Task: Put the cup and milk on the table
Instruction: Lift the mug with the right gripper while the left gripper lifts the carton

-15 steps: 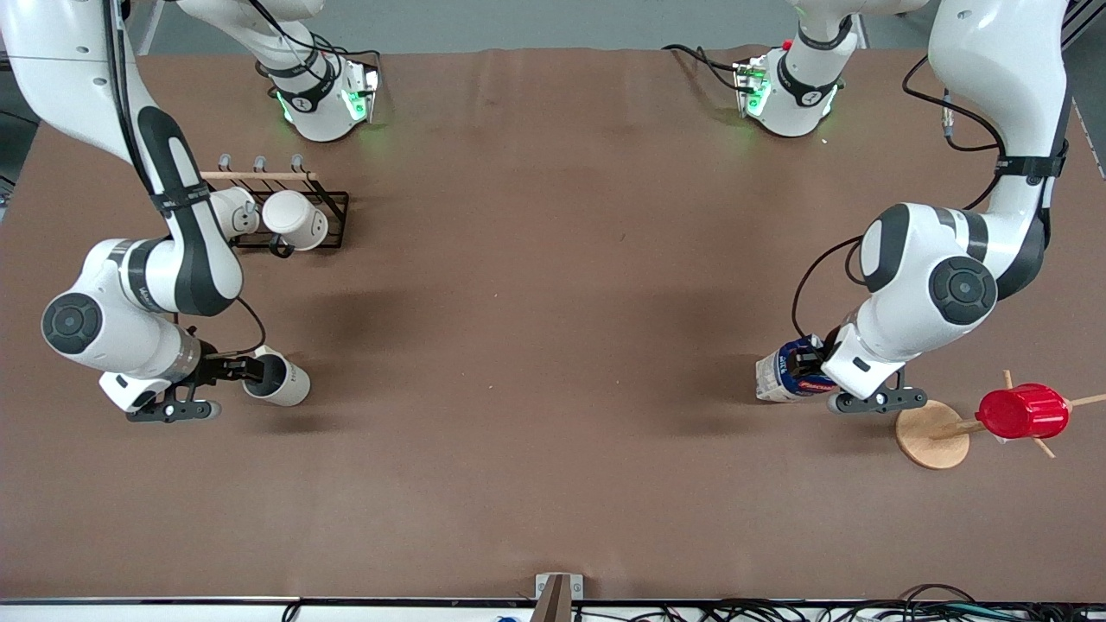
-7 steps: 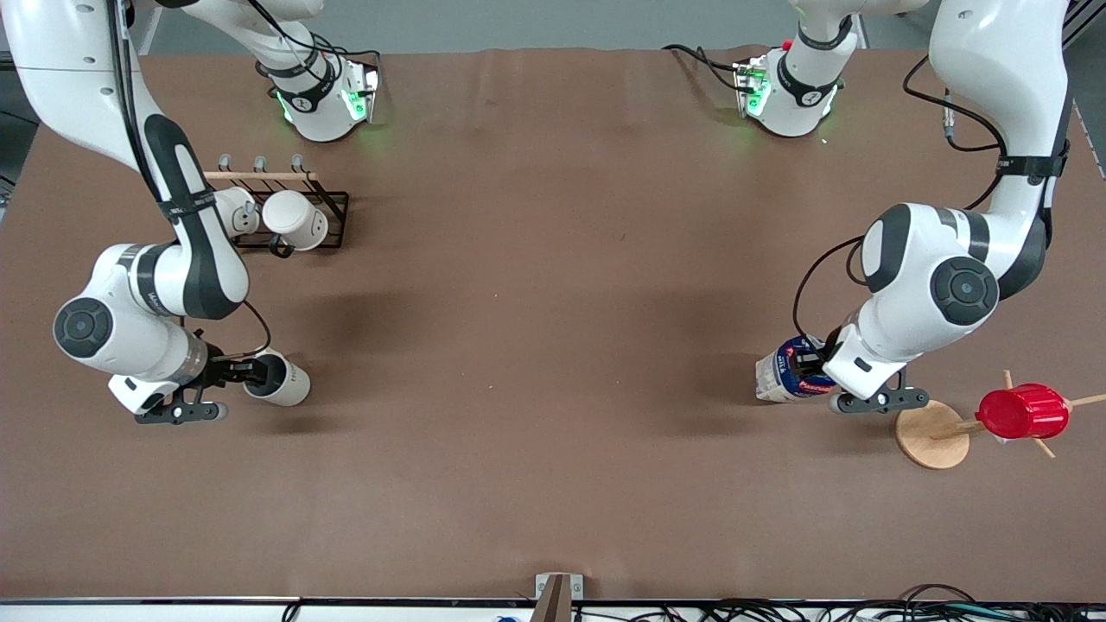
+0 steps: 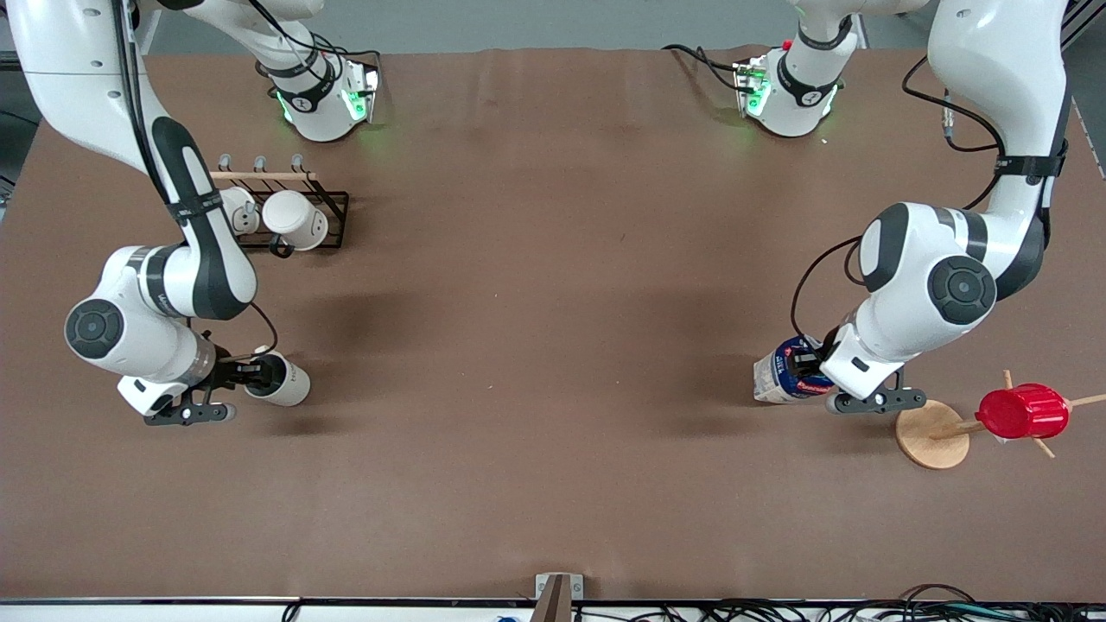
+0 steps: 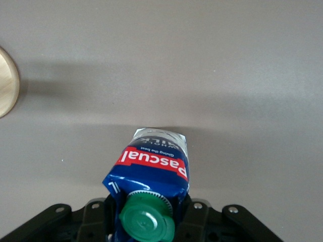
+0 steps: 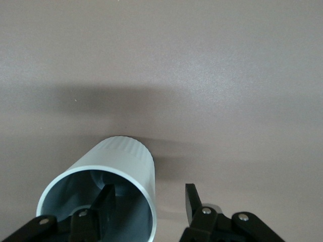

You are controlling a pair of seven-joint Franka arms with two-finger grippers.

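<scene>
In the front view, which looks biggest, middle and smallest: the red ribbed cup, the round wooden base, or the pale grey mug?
1. Red ribbed cup
2. Round wooden base, nearly the same as the cup, so unsure
3. Pale grey mug, partly hidden by the right gripper

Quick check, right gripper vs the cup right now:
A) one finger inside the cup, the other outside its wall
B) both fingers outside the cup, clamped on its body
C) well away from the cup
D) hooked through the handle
A: in the right wrist view one finger of the right gripper sits inside the cup, while the other stands outside the wall with a visible gap, so the grip looks open.
</scene>
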